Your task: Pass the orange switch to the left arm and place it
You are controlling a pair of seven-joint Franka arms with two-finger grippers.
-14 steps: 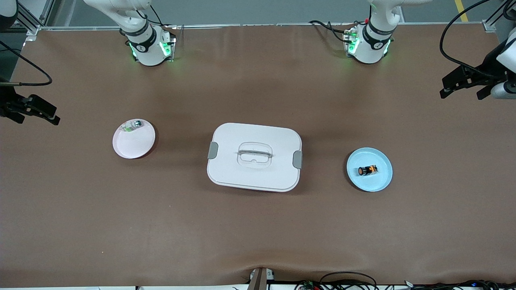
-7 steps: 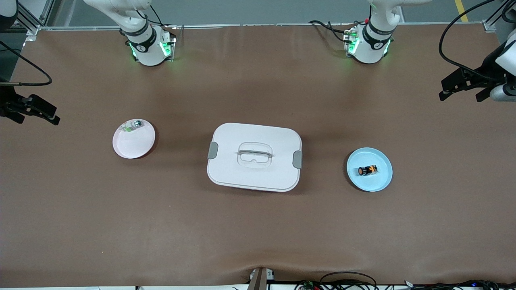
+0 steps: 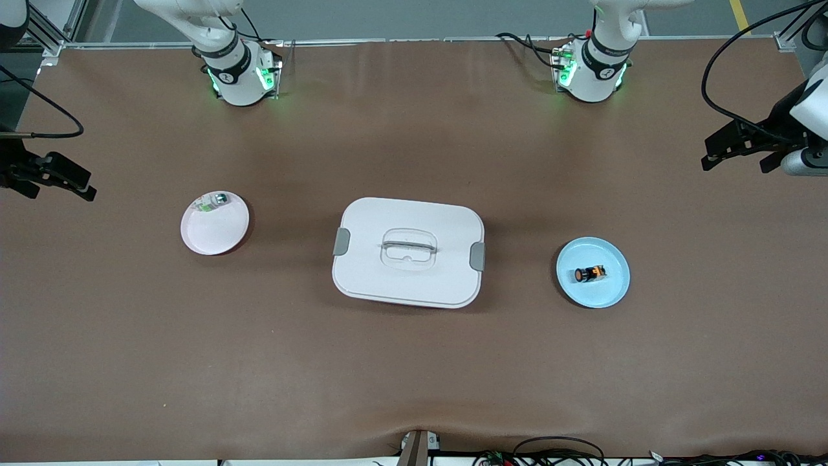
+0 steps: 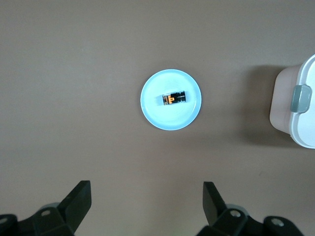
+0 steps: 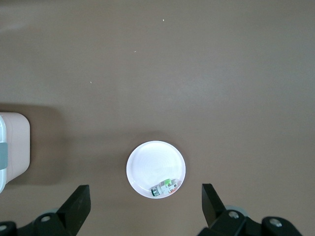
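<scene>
The orange switch lies on its side on a light blue plate, toward the left arm's end of the table. The white box with grey latches sits mid-table. My left gripper is open and empty, high above that end's table edge. In its wrist view the gripper looks down on the switch, the plate and the box's edge. My right gripper is open and empty above the table's other end.
A pale plate holds a small green-and-silver clear piece toward the right arm's end. The right wrist view shows the open gripper, that plate, the piece and the box's edge.
My left gripper has drifted a little toward the blue plate. The right arm, switch, plates and box have not moved.
</scene>
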